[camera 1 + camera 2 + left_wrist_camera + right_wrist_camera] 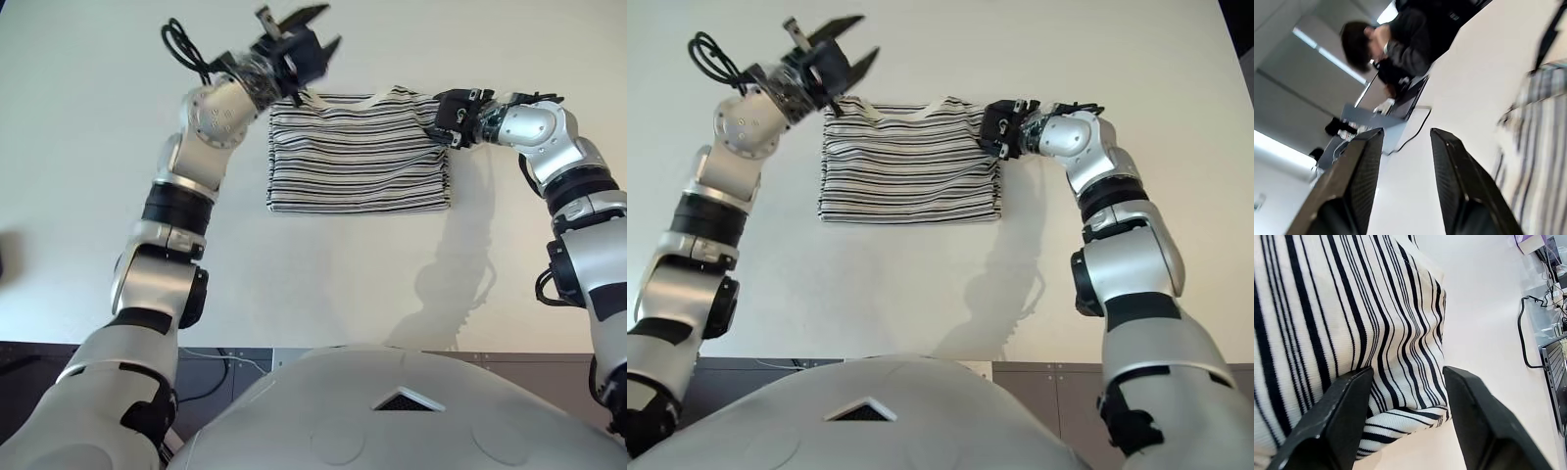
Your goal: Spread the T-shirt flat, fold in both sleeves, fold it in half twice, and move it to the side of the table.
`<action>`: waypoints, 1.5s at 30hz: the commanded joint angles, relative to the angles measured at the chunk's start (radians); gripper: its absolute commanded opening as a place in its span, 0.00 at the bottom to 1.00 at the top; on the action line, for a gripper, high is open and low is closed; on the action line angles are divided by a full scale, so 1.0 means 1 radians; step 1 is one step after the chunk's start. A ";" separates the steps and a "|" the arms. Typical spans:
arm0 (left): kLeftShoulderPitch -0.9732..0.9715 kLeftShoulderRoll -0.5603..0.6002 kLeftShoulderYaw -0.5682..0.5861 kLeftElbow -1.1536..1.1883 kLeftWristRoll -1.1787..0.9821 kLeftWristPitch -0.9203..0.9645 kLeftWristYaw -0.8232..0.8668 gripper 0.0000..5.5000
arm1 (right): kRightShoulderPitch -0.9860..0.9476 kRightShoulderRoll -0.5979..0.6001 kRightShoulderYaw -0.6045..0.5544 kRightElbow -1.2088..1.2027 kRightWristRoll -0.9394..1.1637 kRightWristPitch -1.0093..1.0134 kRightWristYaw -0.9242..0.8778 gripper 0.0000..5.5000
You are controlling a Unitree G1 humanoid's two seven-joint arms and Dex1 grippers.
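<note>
Right claw [443, 119]: upper right of the head view, low at the T-shirt's right edge near the collar corner. Its two fingers [1332, 421] stand apart with the striped cloth running between them, so nothing is pinched yet. That placement looks meant to catch the stacked layers at once.
Bench [323, 284]: pale and flat, with the garment lying directly on it.
T-shirt [358, 157]: upper middle of the frame, lying as a compact rectangle. The collar is at the far edge, no sleeves stick out, and several layers show stacked along the right side. By that shape the sleeves are in and at least one half-fold looks done. It sits mid-bench, not at the side.
Left claw [299, 29]: upper left, raised off the bench above the shirt's far left corner, fingers spread wide and holding nothing. It is likely held high so as not to drag or rumple the fold.
Far end: a cable [1523, 333] and a laptop [1555, 377] lie well apart from the garment.
Next need: both corners gripped evenly, or the layers may slide.
</note>
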 commanded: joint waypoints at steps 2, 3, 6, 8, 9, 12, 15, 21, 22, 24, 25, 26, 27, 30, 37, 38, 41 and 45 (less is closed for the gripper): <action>0.285 0.023 -0.124 -0.325 -0.001 0.137 -0.141 0.32 | 0.076 -0.146 0.122 -0.039 -0.086 0.034 0.397 0.48; 0.318 0.032 -0.142 -0.327 0.006 0.146 -0.159 0.32 | 0.083 -0.164 0.122 -0.087 -0.064 0.050 0.472 0.48; 0.388 0.072 -0.123 -0.366 0.052 0.216 -0.161 0.32 | 0.125 -0.215 0.132 -0.318 0.002 0.092 0.666 0.48; 0.417 0.117 -0.104 -0.364 0.075 0.253 -0.169 0.32 | 0.199 -0.253 0.138 -0.515 0.058 0.152 0.780 0.48; 0.425 0.140 -0.101 -0.345 0.089 0.260 -0.173 0.32 | 0.247 -0.272 0.138 -0.615 0.081 0.192 0.813 0.48; 0.403 0.194 -0.104 -0.251 0.135 0.247 -0.169 0.32 | 0.357 -0.287 0.135 -0.832 0.130 0.314 0.844 0.48; 0.336 0.218 -0.097 -0.181 0.160 0.190 -0.154 0.32 | 0.402 -0.248 0.124 -0.931 0.158 0.431 0.810 0.48; 0.108 0.205 -0.138 0.099 0.224 0.004 -0.124 0.32 | 0.403 -0.159 0.109 -1.042 0.201 0.647 0.748 0.48; 0.077 0.208 -0.142 0.167 0.228 -0.032 -0.115 0.32 | 0.399 -0.151 0.109 -1.065 0.217 0.684 0.758 0.48; 0.025 0.209 -0.159 0.270 0.221 -0.140 -0.124 0.32 | 0.388 -0.126 0.084 -1.126 0.270 0.772 0.755 0.48; -0.004 0.193 -0.158 0.293 0.197 -0.186 -0.134 0.32 | 0.385 -0.119 0.043 -1.168 0.305 0.820 0.732 0.48; -0.030 0.174 -0.149 0.305 0.172 -0.214 -0.138 0.32 | 0.384 -0.123 0.001 -1.209 0.337 0.858 0.711 0.48; -0.055 0.157 -0.134 0.311 0.155 -0.234 -0.127 0.32 | 0.395 -0.139 -0.045 -1.256 0.371 0.891 0.697 0.48; -0.086 0.144 -0.092 0.298 0.130 -0.273 -0.082 0.32 | 0.462 -0.206 -0.154 -1.383 0.455 0.958 0.676 0.48; 0.305 0.279 -0.026 -0.337 -0.114 -0.103 -0.224 0.32 | 0.810 -0.397 -0.448 -1.492 0.466 0.811 0.554 0.48; 0.395 0.282 -0.042 -0.412 -0.119 -0.066 -0.227 0.32 | 0.852 -0.409 -0.478 -1.477 0.462 0.792 0.535 0.48; 0.561 0.293 -0.067 -0.483 -0.045 -0.018 -0.215 0.32 | 0.965 -0.435 -0.563 -1.448 0.467 0.751 0.508 0.48; 0.632 0.375 -0.084 -0.429 -0.016 -0.052 -0.280 0.32 | 1.002 -0.450 -0.550 -1.411 0.446 0.701 0.484 0.48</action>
